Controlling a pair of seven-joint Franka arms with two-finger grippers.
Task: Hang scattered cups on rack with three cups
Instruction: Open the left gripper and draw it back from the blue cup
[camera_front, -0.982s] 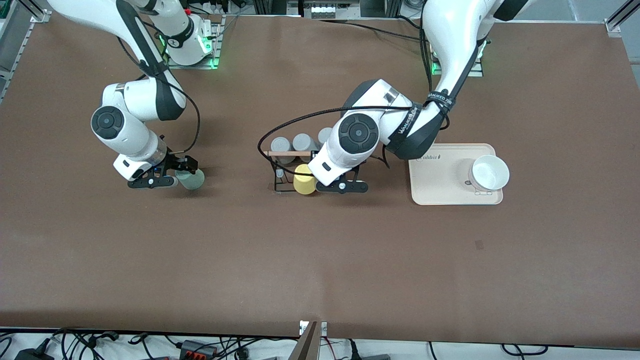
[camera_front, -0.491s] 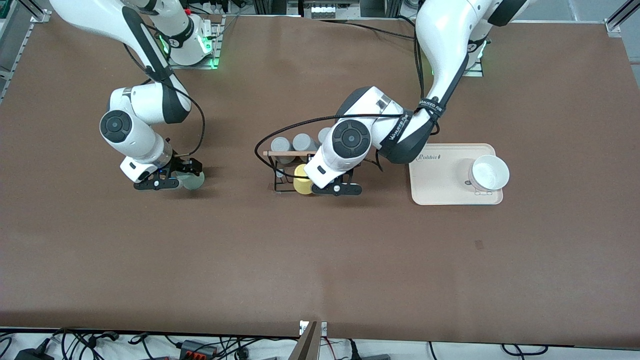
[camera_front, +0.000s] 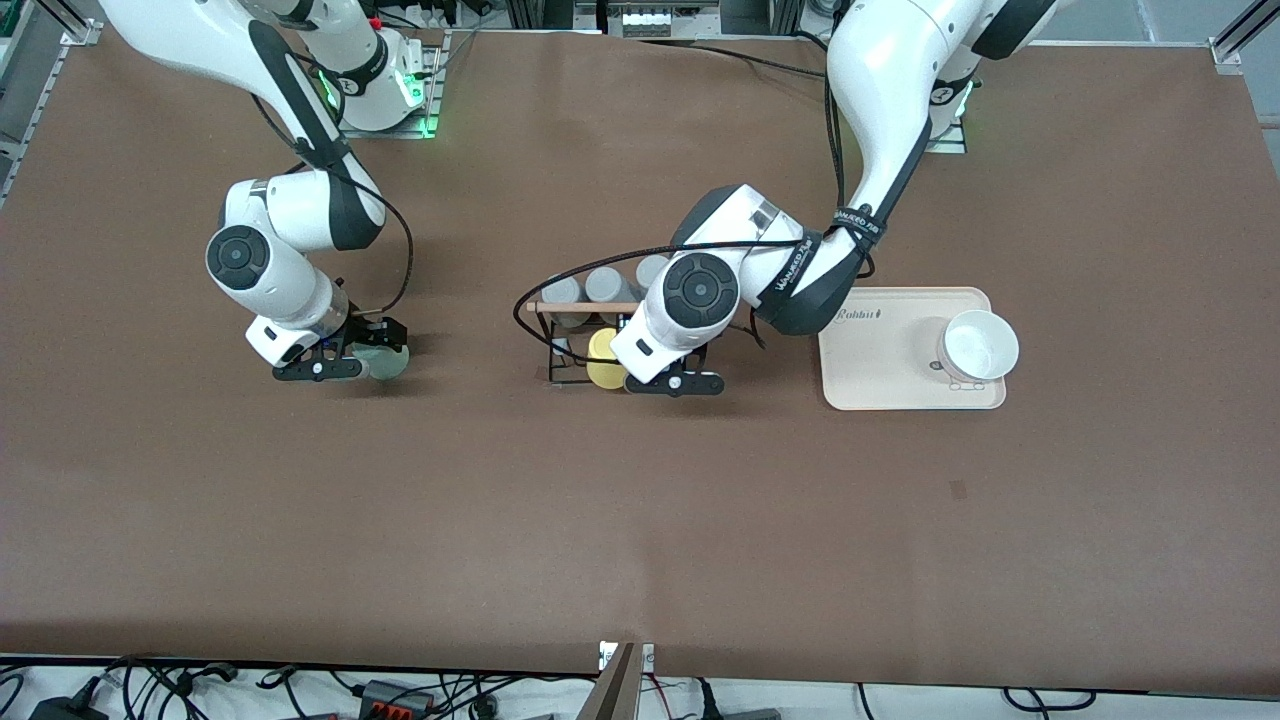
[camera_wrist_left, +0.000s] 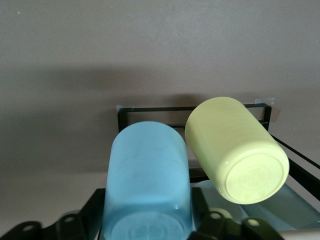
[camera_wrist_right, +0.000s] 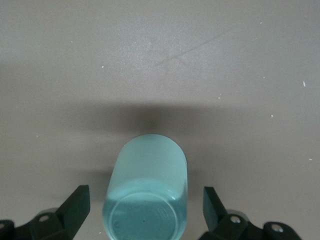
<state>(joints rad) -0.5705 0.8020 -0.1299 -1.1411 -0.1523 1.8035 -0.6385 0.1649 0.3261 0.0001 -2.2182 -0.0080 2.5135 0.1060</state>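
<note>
white bowl (camera_front: 979, 345) on beige tray (camera_front: 880, 365)

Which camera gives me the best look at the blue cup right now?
The left wrist view: the blue cup fills the frame between the left gripper fingers, beside the yellow cup at the rack. The front view hides it under the left arm; the right wrist view misses it.

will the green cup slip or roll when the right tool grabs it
The pale green cup looks smooth, glossy and tapered, so it may slide in the right tool, whose fingers stand open either side. Round walls: probably rolls if knocked over. Small and rigid-looking, so likely light. The left tool holds the light blue cup at the rack.
</note>
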